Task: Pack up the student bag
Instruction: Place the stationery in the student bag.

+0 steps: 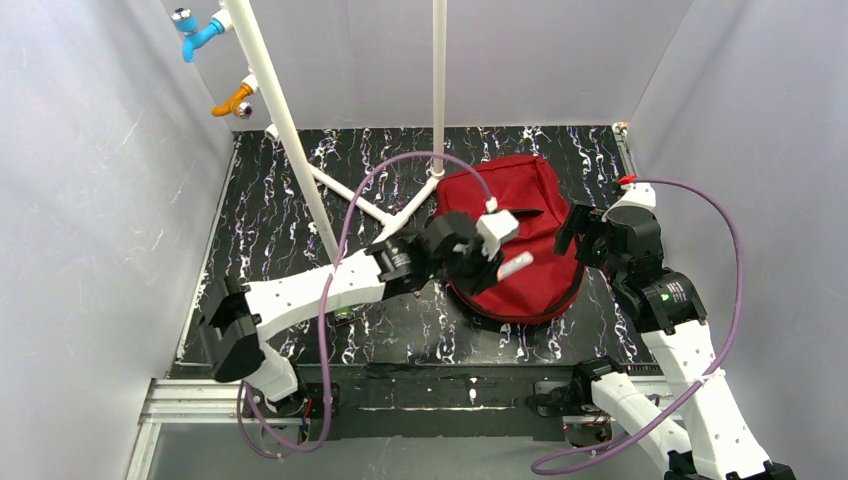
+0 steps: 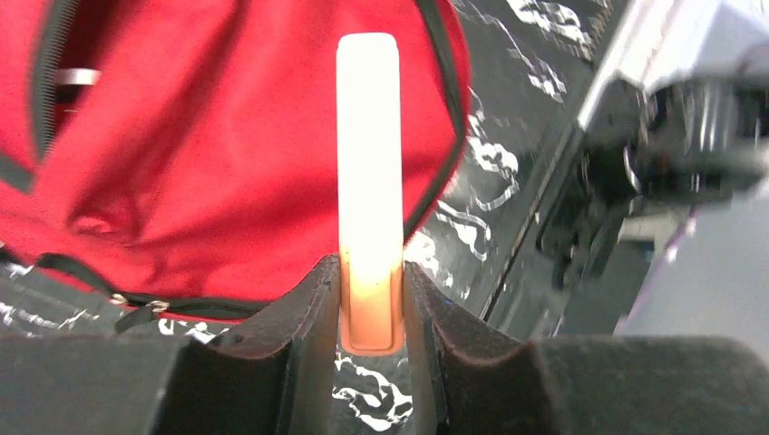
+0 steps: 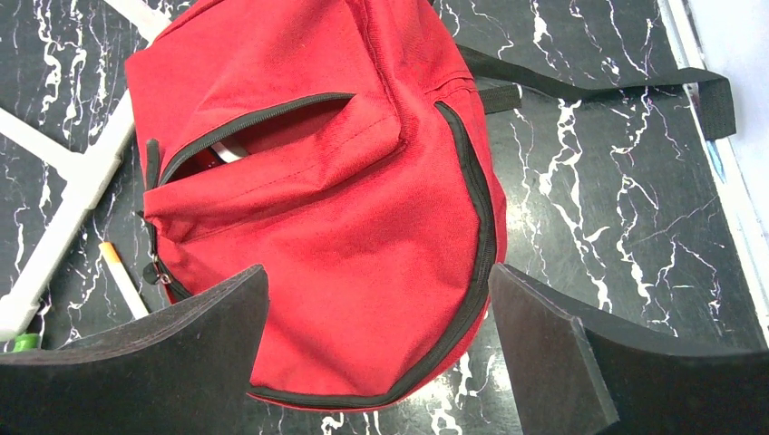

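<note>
Low in the left wrist view, the left jaws grip a white pen (image 2: pixel 368 163) by its orange end, above the bag (image 2: pixel 199 154). The right jaws gape wide, empty. The bag lies mid-right on the table (image 1: pixel 270 220).

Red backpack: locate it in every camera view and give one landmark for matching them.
Top view: backpack right of centre.
Left wrist: backpack fills the upper left, behind the white pen.
Right wrist: backpack fills the middle.
Shared landmark: the black marbled table under it.
</note>
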{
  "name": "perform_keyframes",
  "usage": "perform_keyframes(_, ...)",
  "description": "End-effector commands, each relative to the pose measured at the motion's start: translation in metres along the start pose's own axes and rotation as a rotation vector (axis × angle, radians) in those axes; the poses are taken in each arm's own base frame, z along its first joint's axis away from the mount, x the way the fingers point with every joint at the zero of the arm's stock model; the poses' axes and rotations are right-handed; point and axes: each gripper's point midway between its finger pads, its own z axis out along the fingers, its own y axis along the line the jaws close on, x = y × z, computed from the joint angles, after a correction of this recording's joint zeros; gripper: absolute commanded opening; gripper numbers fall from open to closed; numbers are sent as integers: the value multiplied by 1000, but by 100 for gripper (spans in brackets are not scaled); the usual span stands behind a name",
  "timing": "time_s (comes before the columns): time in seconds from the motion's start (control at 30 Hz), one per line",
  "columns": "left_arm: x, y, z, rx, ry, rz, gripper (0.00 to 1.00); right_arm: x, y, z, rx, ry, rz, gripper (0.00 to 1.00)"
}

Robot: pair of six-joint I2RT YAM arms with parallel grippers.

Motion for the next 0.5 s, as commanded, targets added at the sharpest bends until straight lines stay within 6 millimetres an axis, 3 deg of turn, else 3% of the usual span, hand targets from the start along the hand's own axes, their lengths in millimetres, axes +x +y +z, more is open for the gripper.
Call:
perform_keyframes(0.0, -3, 39, -2, -289, 116, -230, 0, -12, 3, 1, -9, -50, 27, 98)
perform_keyframes(0.2, -25, 55, 22, -390, 137, -302, 0, -17, 1, -4, 1, -62, 25, 98)
perform_keyframes(0.47, -39, 78, 46, -490, 121, -332, 0, -16, -1, -5, 9, -61, 19, 98)
